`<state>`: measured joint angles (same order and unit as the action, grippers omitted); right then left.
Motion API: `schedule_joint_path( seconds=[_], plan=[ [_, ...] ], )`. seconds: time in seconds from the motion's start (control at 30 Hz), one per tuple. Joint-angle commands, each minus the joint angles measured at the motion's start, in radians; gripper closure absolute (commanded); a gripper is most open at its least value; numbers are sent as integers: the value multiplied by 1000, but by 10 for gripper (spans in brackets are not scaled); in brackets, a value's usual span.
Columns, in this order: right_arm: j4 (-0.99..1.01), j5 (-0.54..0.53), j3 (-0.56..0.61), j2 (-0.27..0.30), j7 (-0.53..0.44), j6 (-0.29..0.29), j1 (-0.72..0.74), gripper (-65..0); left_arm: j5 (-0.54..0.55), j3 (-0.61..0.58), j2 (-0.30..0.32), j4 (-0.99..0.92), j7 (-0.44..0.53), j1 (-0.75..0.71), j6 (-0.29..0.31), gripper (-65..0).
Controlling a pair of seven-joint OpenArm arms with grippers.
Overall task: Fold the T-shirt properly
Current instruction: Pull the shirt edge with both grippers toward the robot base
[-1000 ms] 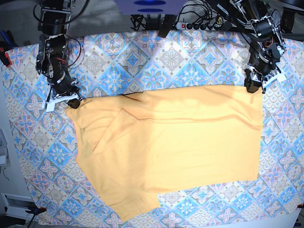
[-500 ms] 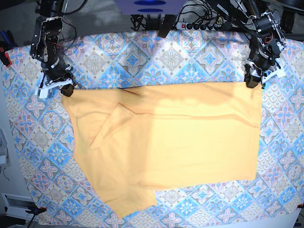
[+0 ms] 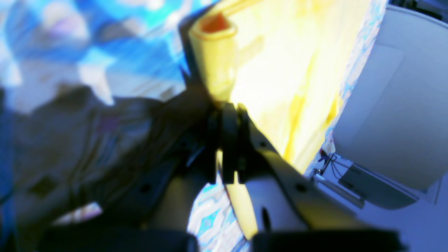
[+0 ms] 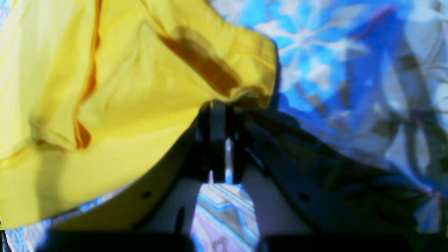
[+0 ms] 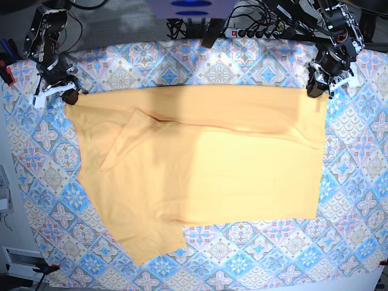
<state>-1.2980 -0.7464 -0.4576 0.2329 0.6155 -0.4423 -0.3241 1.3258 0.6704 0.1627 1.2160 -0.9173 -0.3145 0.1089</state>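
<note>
Both wrist views badly blurred, tablecloth (image 3: 105, 70) pattern smeared; T-shirt (image 5: 206, 176) lettering nowhere visible; pinched cloth corners hidden behind closed left gripper (image 5: 315, 91) and right gripper (image 5: 70, 97) in base view.

A table under a blue-and-pink tile-patterned tablecloth (image 5: 242, 73) carries the yellow-orange T-shirt (image 5: 212, 176), spread flat across it.

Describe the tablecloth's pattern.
Blue and pink ornamental tiles on the tablecloth; clearest in the base view.

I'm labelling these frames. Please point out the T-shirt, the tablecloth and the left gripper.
T-shirt (image 5: 230, 163): base view, middle of the body.
Tablecloth (image 5: 182, 63): base view, bare patterned part behind the shirt.
Left gripper (image 5: 316, 92): base view, tips on the shirt corner.
</note>
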Motion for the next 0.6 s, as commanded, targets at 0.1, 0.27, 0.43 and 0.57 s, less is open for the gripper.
schedule_joint_path(
  seconds=[0.1, 0.27, 0.43, 0.57],
  plan=[
    [-18, -14, -19, 18, -13, -11, -10, 0, 10, 4, -4, 80, 10, -41, 8, 0],
    [-19, -14, -19, 18, -13, -14, -46, 0, 10, 4, -15, 155, 8, -87, 8, 0],
    [-39, -14, -22, 18, -19, -14, -83, 0, 10, 2, -30, 196, 4, -127, 8, 0],
    [-58, -14, -53, 20, -13, -14, -109, 0, 10, 4, -38, 196, -29, -139, 8, 0]
  ],
)
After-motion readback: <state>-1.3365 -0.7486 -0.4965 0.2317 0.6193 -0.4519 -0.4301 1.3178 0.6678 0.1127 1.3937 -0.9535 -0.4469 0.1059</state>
